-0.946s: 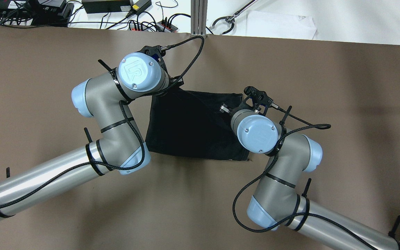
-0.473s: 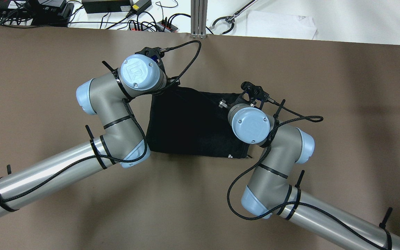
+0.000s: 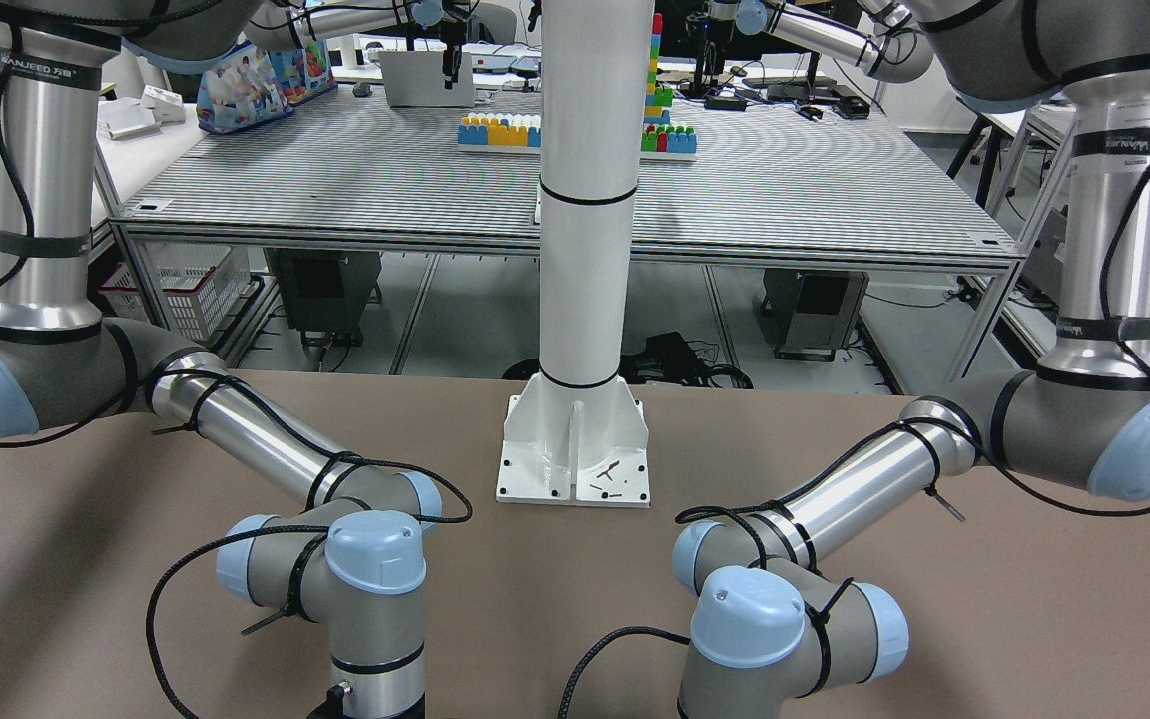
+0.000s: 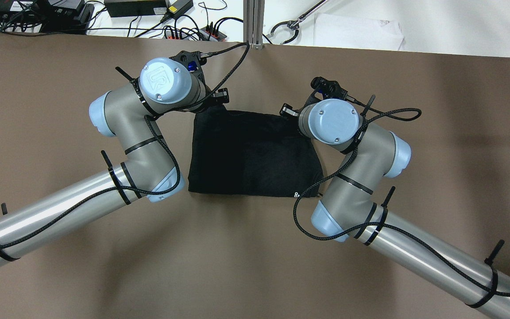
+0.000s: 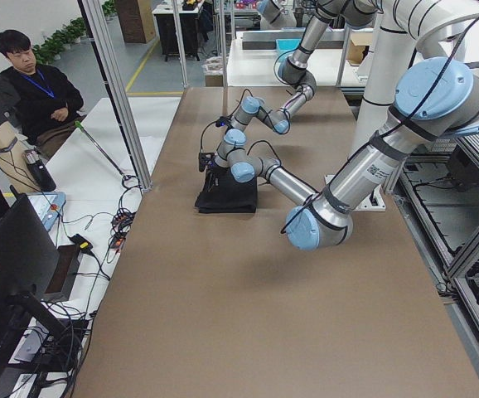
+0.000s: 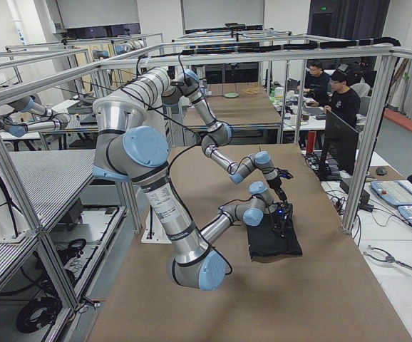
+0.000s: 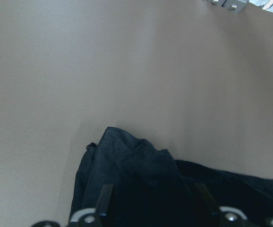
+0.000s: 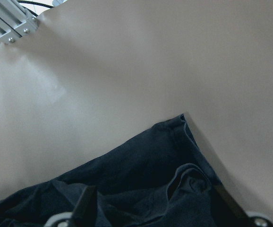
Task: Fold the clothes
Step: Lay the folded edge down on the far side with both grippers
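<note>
Black cloth (image 4: 250, 155) folded in the middle of the brown counter (image 4: 255, 266), its two far corners bunched at the left end effector (image 7: 153, 189) and the right end effector (image 8: 153, 194). Not pinching now: both grippers are opening. To finish this fold well, probably best to lay both corners down together, level with each other, then lift straight up without dragging. Flat, matte counter; white pillar (image 3: 587, 200) on the robot's side; seated person (image 5: 32, 91) beyond the far edge.

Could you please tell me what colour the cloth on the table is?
The cloth is plain black; overhead view shows it best.
</note>
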### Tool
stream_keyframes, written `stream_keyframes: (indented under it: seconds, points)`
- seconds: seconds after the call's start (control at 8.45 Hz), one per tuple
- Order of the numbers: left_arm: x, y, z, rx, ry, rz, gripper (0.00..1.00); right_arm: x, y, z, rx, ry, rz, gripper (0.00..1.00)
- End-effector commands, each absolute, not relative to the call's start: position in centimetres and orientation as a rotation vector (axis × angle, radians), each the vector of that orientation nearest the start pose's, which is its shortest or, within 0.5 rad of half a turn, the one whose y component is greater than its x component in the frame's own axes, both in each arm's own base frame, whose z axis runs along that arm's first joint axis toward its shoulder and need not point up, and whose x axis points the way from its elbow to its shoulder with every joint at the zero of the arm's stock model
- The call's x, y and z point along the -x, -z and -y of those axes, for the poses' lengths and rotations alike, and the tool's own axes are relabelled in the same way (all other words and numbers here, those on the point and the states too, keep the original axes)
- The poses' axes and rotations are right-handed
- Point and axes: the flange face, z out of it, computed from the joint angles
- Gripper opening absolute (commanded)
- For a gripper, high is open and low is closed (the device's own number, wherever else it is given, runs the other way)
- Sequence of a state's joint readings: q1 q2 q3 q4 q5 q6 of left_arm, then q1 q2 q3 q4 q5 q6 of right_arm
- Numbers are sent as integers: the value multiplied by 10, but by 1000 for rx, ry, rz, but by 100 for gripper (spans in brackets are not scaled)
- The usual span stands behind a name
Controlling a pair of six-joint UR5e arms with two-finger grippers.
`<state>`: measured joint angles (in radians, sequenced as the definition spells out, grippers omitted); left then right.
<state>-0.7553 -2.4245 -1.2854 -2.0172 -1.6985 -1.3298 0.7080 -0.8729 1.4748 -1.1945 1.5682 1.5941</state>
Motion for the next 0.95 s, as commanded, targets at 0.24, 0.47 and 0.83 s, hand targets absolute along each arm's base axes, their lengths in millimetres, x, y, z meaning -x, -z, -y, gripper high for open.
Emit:
stream_keyframes:
  seconds: [0.24, 0.47, 0.83]
  points:
    - [-489, -206, 628, -378, 405, -947, 100, 475, -245, 584, -285, -784, 948, 78]
    - [-489, -207, 628, -379, 403, -945, 100, 486, -233, 598, -286, -872, 949, 30]
    - [-488, -205, 629, -381, 404, -947, 100, 490, -220, 602, -275, -899, 968, 0]
